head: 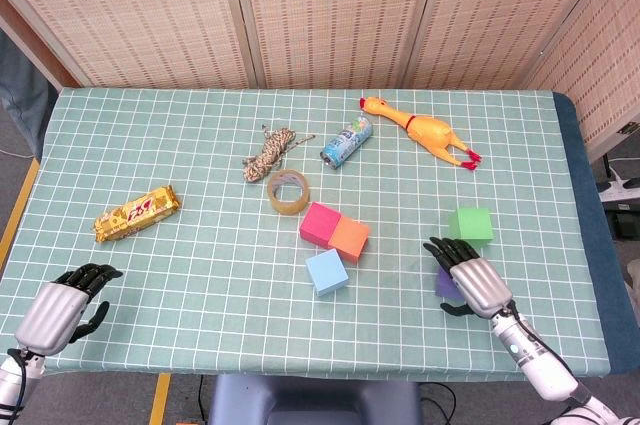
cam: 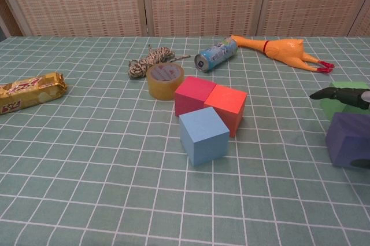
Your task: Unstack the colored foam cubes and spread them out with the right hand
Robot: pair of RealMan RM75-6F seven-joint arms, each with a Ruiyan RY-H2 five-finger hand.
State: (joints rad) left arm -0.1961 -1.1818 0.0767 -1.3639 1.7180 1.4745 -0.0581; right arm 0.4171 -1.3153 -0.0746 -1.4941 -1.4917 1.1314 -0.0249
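Note:
The purple cube (cam: pixel 348 140) sits on the table at the right, just in front of the green cube (head: pixel 470 226). My right hand (head: pixel 470 285) hovers over it and covers most of it in the head view. Its fingers (cam: pixel 341 96) stretch out above the cube's top with a gap, and the thumb lies by the near side. The pink cube (head: pixel 320 224) and orange cube (head: pixel 350 239) touch side by side mid-table, with the light blue cube (head: pixel 327 272) just in front. My left hand (head: pixel 60 305) rests at the near left edge, fingers curled, holding nothing.
A tape roll (head: pixel 288 192), a coil of rope (head: pixel 270 156), a can (head: pixel 346 141) and a rubber chicken (head: pixel 428 131) lie further back. A snack bar (head: pixel 137 212) lies at the left. The table's right edge (head: pixel 590 275) is close to the right hand.

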